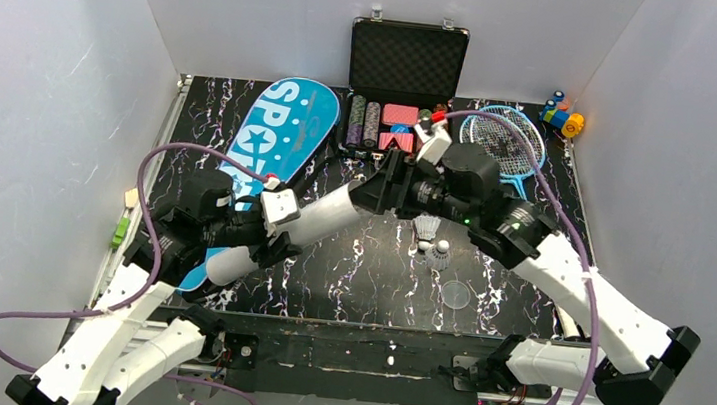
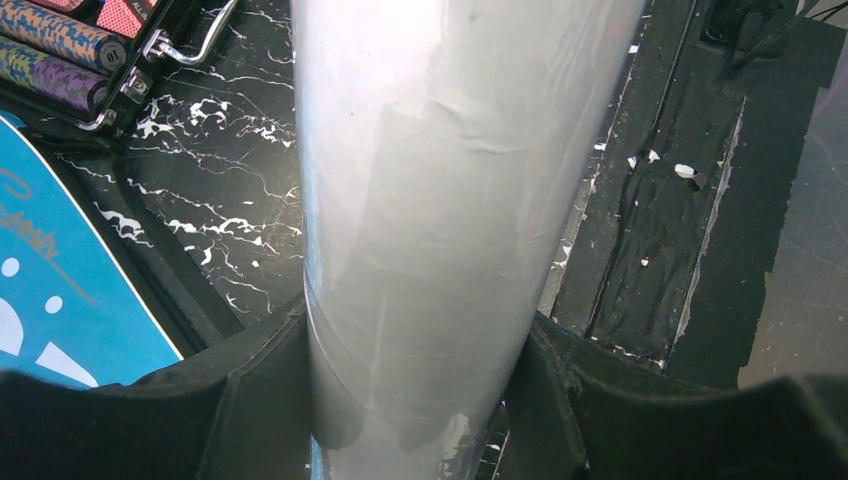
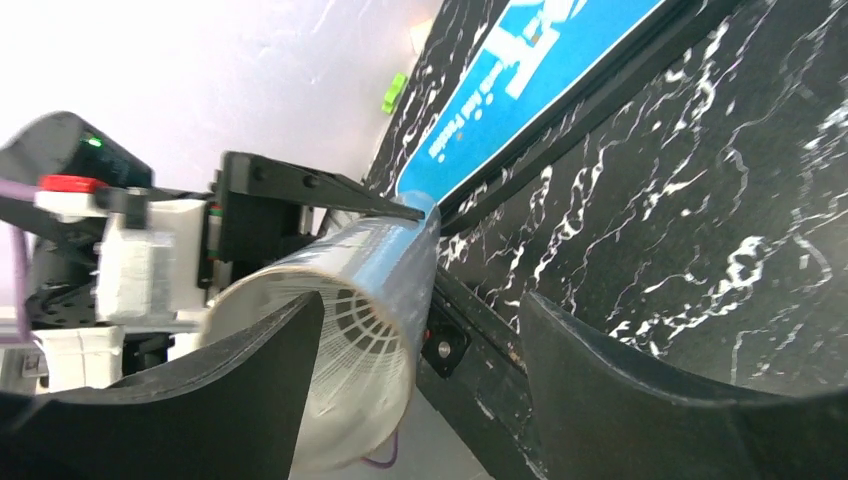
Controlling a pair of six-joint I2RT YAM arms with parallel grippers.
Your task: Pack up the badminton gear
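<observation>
My left jaws are closed on the white tube (image 2: pixel 440 200), pressing it from both sides and holding it clear of the surface (image 1: pixel 367 274). It slants from near left toward the middle. My right jaws stand wide at the tube's open mouth and grip nothing; white ribbing shows inside. Two shuttlecocks (image 1: pixel 425 232) stand on the surface just beside that end. The blue bag (image 1: pixel 277 129) lies at left, its near end under my left arm. The rackets (image 1: pixel 507 143) lie far right, beside the open chip case (image 1: pixel 406 62).
</observation>
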